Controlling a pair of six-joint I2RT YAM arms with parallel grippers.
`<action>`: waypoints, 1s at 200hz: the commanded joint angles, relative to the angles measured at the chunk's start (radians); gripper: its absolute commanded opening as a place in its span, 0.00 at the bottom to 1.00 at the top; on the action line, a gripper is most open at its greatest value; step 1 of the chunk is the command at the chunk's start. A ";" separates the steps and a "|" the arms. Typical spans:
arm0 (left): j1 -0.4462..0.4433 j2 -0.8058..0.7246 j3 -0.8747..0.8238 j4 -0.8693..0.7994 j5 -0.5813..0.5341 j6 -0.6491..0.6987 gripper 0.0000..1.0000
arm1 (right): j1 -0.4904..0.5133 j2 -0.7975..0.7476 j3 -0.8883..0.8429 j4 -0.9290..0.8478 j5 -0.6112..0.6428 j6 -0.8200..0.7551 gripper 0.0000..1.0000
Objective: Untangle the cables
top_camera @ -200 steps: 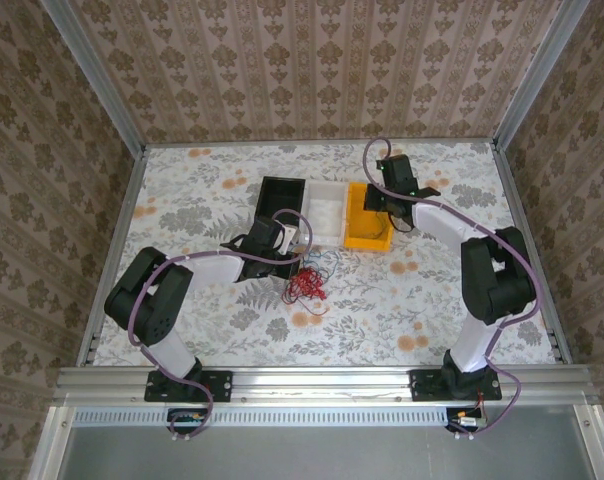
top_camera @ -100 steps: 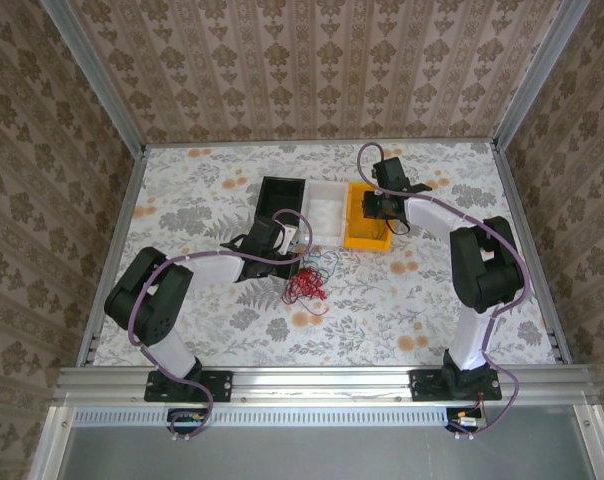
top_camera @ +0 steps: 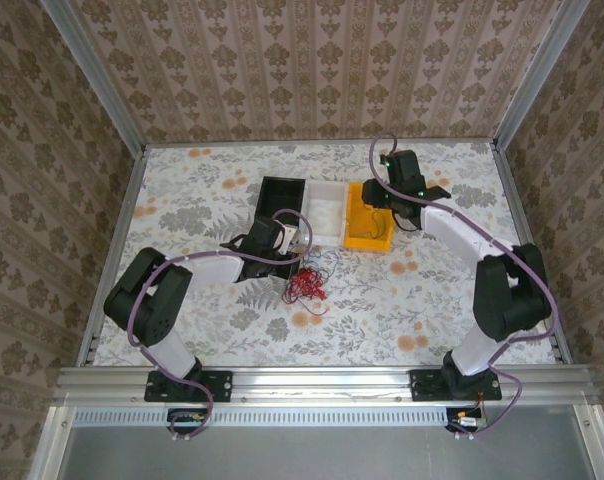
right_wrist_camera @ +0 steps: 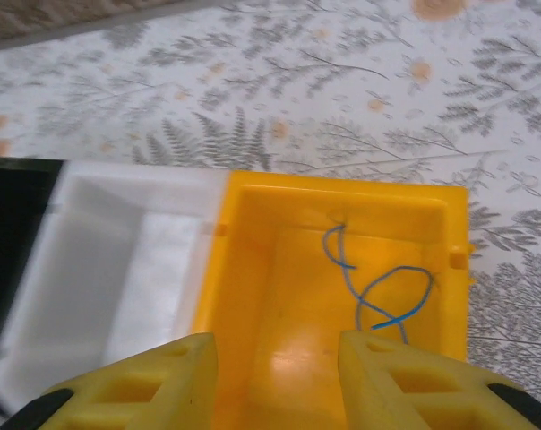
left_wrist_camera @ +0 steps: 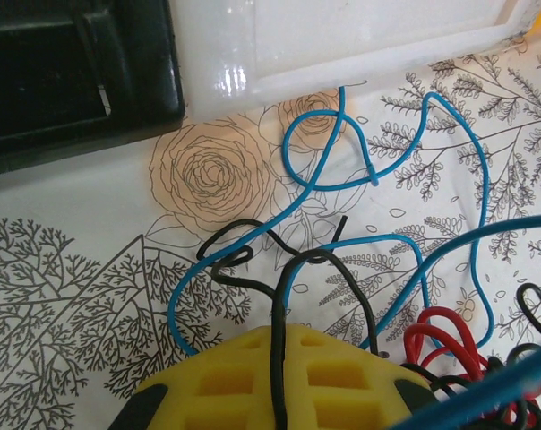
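My left fingers (left_wrist_camera: 226, 385) are pinched shut on one black cable (left_wrist_camera: 275, 313), which runs down the seam between them. My right fingers (right_wrist_camera: 414, 372) stand partly open over the yellow bin (right_wrist_camera: 342, 184) and hold nothing.

One blue cable (right_wrist_camera: 378, 300) lies loose inside that bin, so I judge one strand sorted. Most of the work is left. The tangle of cables (top_camera: 307, 283), red loops with black and blue strands crossing, sits on the worktop (top_camera: 402, 310) just in front of the white bin (top_camera: 325, 190). That bin looks empty, and I cannot tell what is in the black bin (top_camera: 280, 185).

The worktop wears a pale floral cloth. Patterned beige walls (top_camera: 312, 70) and an aluminium frame (top_camera: 322, 382) enclose it.
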 commanded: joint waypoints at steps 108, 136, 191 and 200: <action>-0.014 -0.060 -0.020 -0.007 0.025 0.030 0.06 | 0.242 0.202 0.001 0.051 -0.499 -0.077 0.41; -0.014 -0.063 -0.025 -0.005 0.020 0.026 0.06 | 0.243 0.188 -0.019 0.048 -0.495 -0.096 0.41; -0.014 -0.051 -0.021 -0.002 0.023 0.024 0.06 | 0.242 0.087 -0.075 0.039 -0.507 -0.146 0.42; -0.014 -0.050 -0.019 -0.003 0.026 0.026 0.06 | 0.242 0.078 -0.083 0.042 -0.516 -0.144 0.42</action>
